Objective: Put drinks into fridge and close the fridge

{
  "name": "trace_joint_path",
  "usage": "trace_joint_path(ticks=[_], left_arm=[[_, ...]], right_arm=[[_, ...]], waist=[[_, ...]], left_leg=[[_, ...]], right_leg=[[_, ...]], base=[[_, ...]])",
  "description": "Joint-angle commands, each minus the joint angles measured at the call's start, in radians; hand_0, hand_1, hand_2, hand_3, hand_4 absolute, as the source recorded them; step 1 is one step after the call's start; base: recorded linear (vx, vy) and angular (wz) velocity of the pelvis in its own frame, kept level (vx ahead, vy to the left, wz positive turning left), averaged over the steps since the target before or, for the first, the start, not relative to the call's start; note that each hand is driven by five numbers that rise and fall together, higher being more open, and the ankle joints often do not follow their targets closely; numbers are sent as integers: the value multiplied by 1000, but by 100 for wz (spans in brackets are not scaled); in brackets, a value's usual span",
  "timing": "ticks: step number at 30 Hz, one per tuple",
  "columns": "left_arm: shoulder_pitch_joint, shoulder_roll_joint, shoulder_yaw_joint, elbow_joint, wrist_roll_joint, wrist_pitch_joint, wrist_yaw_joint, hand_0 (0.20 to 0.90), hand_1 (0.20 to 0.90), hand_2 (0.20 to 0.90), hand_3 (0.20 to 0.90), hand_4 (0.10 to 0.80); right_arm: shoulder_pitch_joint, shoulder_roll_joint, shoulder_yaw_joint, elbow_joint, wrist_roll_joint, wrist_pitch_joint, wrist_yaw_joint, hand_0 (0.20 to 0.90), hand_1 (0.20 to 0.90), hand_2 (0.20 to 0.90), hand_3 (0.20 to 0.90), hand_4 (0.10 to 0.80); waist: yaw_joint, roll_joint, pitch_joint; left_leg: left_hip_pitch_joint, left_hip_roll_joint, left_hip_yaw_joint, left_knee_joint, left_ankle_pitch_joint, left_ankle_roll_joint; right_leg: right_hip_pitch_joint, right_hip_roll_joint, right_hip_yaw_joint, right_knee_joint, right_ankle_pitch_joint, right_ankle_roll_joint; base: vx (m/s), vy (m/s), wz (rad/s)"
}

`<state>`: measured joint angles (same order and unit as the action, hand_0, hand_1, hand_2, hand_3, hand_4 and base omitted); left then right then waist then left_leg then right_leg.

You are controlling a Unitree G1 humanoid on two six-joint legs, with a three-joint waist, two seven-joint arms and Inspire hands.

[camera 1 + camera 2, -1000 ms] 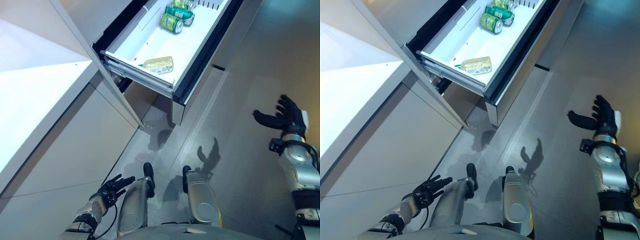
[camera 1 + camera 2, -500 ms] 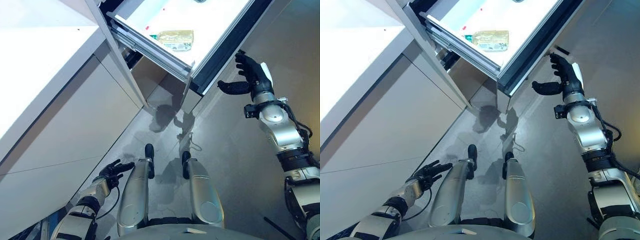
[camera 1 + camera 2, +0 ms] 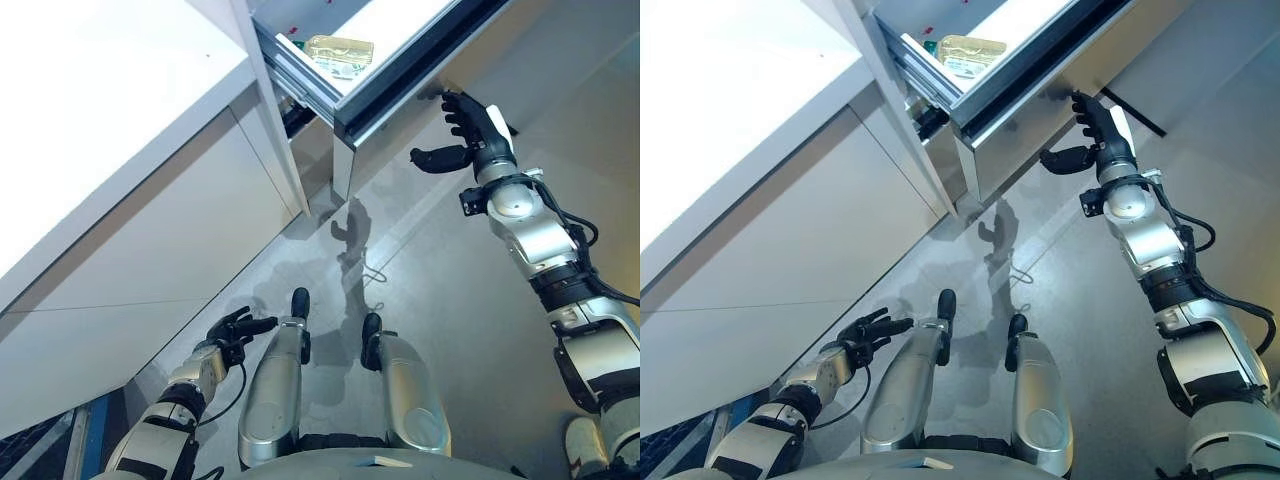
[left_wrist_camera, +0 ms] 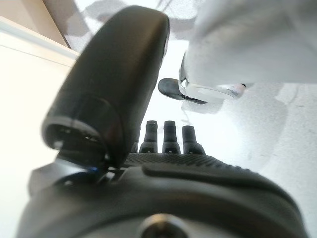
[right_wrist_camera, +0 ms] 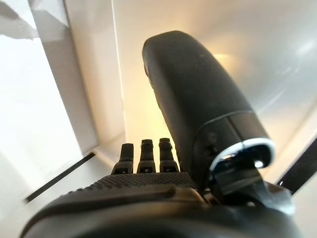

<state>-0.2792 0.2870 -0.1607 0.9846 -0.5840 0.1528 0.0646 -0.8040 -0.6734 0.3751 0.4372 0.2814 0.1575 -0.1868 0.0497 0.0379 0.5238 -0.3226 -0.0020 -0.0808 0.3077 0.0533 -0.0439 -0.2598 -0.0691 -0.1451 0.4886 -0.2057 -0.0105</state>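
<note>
One bottled drink (image 3: 340, 48) lies inside the open fridge drawer (image 3: 400, 75). We judge loading done and closing pending: the right hand (image 3: 1095, 140), fingers straight and spread, sits against the drawer front to push. Left hand (image 3: 232, 331) hangs relaxed, well below the drawer.

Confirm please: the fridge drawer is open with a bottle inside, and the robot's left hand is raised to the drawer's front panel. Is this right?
Not quite: it is the right hand that is raised, open, to the front of the drawer, as the right eye view shows. The left hand hangs low. The bottle does lie inside.
</note>
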Motion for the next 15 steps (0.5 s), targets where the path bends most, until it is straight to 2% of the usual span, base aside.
trace_joint_path(ticks=[1,9,15], left_arm=[[37,54,-65,-60,56,-1,-19,900,900,900,900,800],[49,64,-80,-50,40,20,-70,900,900,900,900,800],[96,47,-82,-19,29,20,-158,900,900,900,900,800]], right_arm=[[-334,115,70,-101,27,-145,21,900,900,900,900,800],[-423,200,125,-53,34,-147,-18,900,900,900,900,800],[-431,191,126,-21,31,-157,-74,900,900,900,900,800]], waist=[[81,-47,-87],[140,-68,-109],[153,-94,-159]], left_leg=[[40,-47,65,103,-193,79],[88,-57,29,44,-177,74],[144,-65,24,-8,-171,71]], right_leg=[[65,24,1,-128,64,-36],[132,20,-38,-191,69,-37],[205,12,-51,-285,98,-22]], base=[[66,24,21],[52,15,20],[68,25,15]])
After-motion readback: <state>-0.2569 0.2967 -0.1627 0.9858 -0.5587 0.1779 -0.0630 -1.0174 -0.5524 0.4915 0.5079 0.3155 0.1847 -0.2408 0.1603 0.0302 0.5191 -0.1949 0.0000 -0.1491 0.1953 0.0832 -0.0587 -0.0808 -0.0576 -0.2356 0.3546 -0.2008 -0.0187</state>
